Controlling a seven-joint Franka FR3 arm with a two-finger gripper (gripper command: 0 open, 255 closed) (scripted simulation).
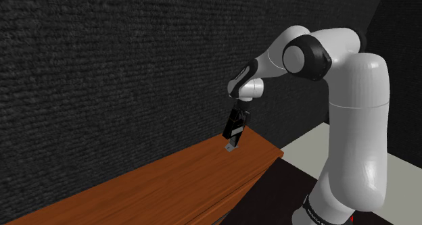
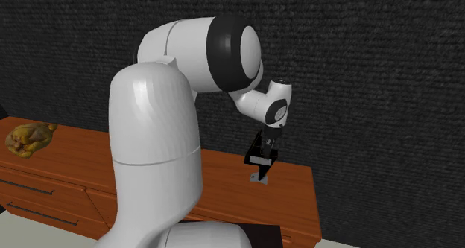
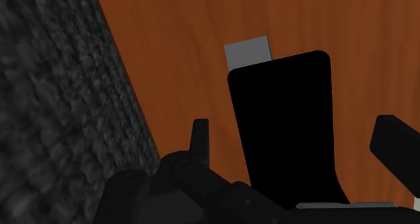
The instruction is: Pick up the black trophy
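wall: dark, rough-textured | cabinet: reddish wood (drawers in front) | floor: pale

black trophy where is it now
In the shoulder view the black trophy is at the right end of the wooden table, by the dark wall, inside the open claw.

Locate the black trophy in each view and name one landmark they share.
Shoulder view: trophy at centre, below the arm, near the wooden top's right end.
Second exterior view: trophy right of centre, same end, by the dark wall.
Wrist view: trophy between the open jaws, untouched.
Shared landmark: the wooden top meeting the dark wall.
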